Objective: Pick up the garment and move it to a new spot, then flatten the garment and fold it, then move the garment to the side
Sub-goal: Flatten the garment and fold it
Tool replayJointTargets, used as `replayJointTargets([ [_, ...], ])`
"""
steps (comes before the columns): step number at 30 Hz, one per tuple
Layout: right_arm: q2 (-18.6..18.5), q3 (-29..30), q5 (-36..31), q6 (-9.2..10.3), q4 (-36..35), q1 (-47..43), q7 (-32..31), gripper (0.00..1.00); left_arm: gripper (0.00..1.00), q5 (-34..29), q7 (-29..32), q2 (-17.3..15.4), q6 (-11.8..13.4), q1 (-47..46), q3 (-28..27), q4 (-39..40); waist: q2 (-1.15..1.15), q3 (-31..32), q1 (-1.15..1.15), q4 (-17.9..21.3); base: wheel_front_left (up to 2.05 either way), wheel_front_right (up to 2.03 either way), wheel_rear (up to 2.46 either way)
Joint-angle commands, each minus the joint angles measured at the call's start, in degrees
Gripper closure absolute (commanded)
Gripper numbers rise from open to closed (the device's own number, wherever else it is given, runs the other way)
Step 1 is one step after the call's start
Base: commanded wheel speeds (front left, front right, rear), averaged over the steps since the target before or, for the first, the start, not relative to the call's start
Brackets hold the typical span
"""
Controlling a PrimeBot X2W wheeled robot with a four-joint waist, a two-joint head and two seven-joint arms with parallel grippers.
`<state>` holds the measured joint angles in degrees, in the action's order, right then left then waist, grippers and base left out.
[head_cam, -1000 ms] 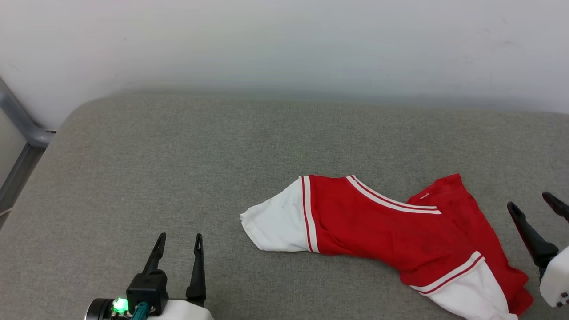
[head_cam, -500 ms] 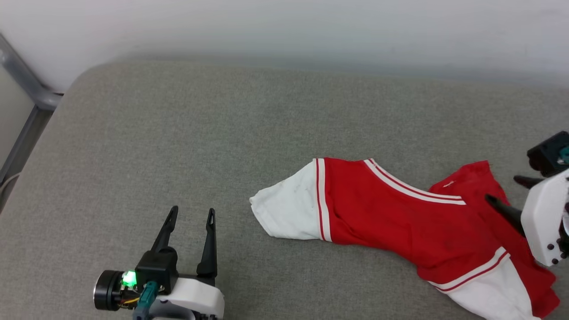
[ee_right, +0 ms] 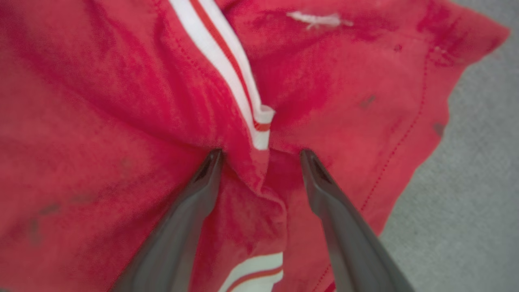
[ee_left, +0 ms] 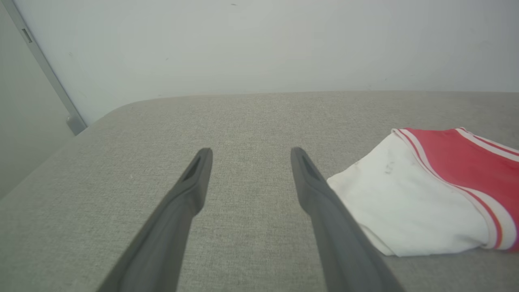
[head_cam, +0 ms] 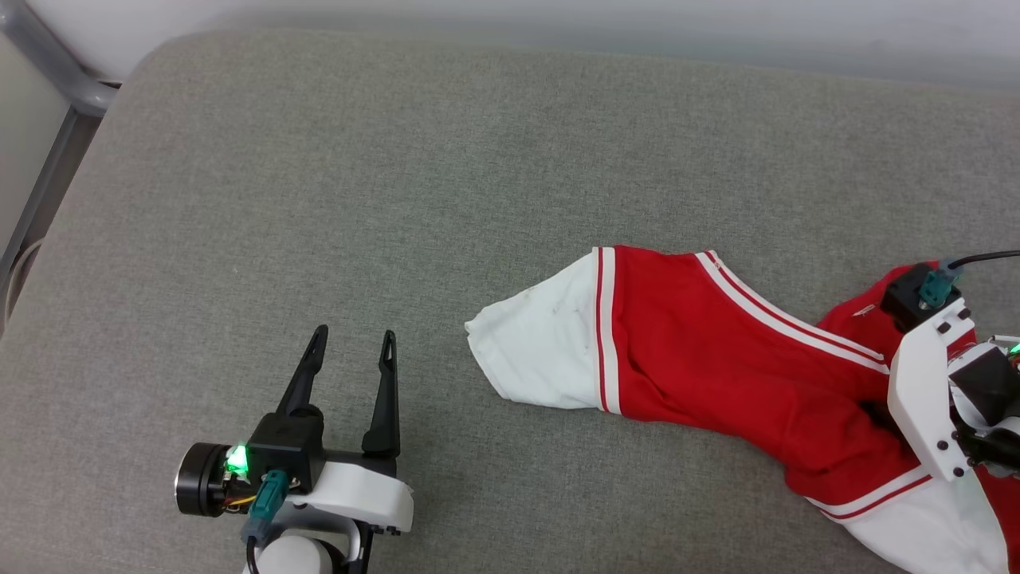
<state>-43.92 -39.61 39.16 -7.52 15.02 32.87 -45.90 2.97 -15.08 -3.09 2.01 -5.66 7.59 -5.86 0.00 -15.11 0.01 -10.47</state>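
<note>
Your right gripper (ee_right: 261,152) sits on the garment (head_cam: 717,359) with its fingers spread wide, tips pressed into a red fold and nothing pinched yet, so this arm is the nearer one. The garment lies crumpled on the right half of the grey cushion (head_cam: 319,159), its long axis running from the white sleeve (head_cam: 534,359) at centre towards your right. Your left gripper (head_cam: 355,332), also spread and empty, stands left of that sleeve, apart from it.

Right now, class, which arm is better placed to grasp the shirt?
Right. The right gripper, open, straddles a fold of the shirt; the left gripper is open over bare cushion, apart from the sleeve.
</note>
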Motion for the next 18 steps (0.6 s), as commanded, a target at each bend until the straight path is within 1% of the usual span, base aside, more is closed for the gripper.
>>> replayJointTargets([
  [1, 1.0, -3.0, 0.4, 0.05, 2.9, -0.3, 0.2, 0.0, 0.0, 0.3, -0.1, 0.1, 0.1, -0.8, 0.2, 0.0, 0.0, -0.7, -0.01, -0.4, 0.0, 0.0, 0.0],
  [4, 2.0, -6.8, 1.9, 0.04, 6.4, -1.0, 0.8, 0.0, 0.0, 0.4, -0.1, 0.1, 0.4, -1.0, 0.1, -0.1, 0.0, -1.0, -0.01, -0.4, 0.0, 0.0, 0.0],
  [8, 2.4, -8.7, 3.3, 0.04, 7.8, 0.2, 2.8, 0.0, 0.0, 0.6, -0.1, 0.1, 0.6, -1.0, -0.1, -0.2, 0.0, -1.0, -0.01, -0.2, 0.0, 0.0, 0.0],
  [9, 2.5, -8.9, 3.6, 0.04, 7.9, 1.2, 3.9, 0.6, 0.0, 0.6, -0.1, 0.2, 0.5, -1.0, -0.1, -0.3, 0.0, -0.9, -0.01, 0.0, 0.0, 0.0, 0.0],
  [10, 2.0, -9.4, 3.9, 0.08, 8.1, 5.3, 7.6, 1.0, 0.0, 0.6, -0.1, 0.2, 0.6, -0.8, -0.2, -0.6, 0.0, -0.3, -0.01, 0.3, 0.0, 0.0, 0.0],
  [13, 1.7, -8.5, 4.3, 0.09, 8.7, 9.8, 12.2, 1.0, 0.0, 0.7, -0.1, 0.2, 0.7, -0.8, -0.2, -0.7, 0.0, 0.6, -0.01, 0.4, 0.0, 0.0, 0.0],
  [18, 2.4, -8.1, 4.7, 0.07, 10.5, 16.1, 19.2, 1.0, 0.0, 0.6, -0.1, 0.2, 1.0, 0.2, -0.1, -0.9, 0.0, 2.5, -0.01, 0.3, 0.0, 0.0, 0.0],
])
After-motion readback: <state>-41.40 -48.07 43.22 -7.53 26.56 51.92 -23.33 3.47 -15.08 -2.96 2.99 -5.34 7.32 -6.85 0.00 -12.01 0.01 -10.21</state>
